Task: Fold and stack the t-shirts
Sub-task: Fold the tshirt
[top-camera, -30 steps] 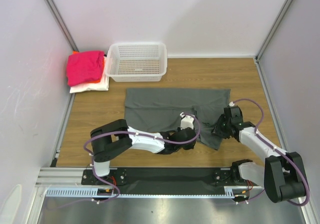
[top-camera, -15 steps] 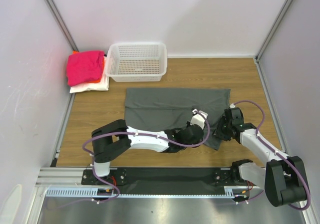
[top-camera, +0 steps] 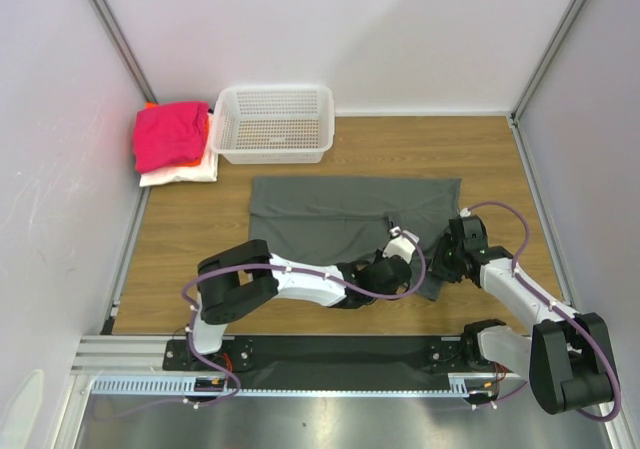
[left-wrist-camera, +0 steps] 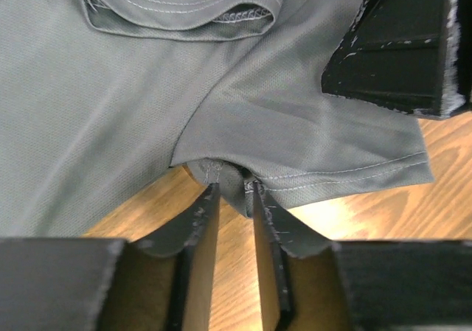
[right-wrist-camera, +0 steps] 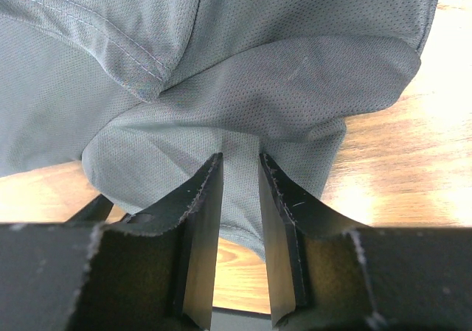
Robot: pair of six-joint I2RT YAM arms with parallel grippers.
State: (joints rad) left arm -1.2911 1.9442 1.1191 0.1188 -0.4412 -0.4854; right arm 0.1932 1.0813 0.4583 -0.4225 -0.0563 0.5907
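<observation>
Grey t-shirt (top-camera: 340,214) lies spread mid-worktop (top-camera: 200,239) and looks barely folded, so it's not stacked yet. Left gripper (left-wrist-camera: 230,187) has its jaws nearly closed, poised at the near-right sleeve hem. Right gripper (right-wrist-camera: 240,161) has its jaws parted over cloth just beside it. The folded pile (top-camera: 172,137) of pink, orange and white sits far left by the basket (top-camera: 272,91).

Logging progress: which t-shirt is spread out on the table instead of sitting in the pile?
The dark grey t-shirt, lying open mid-table; the pink, orange and white ones sit stacked left of the basket.
</observation>
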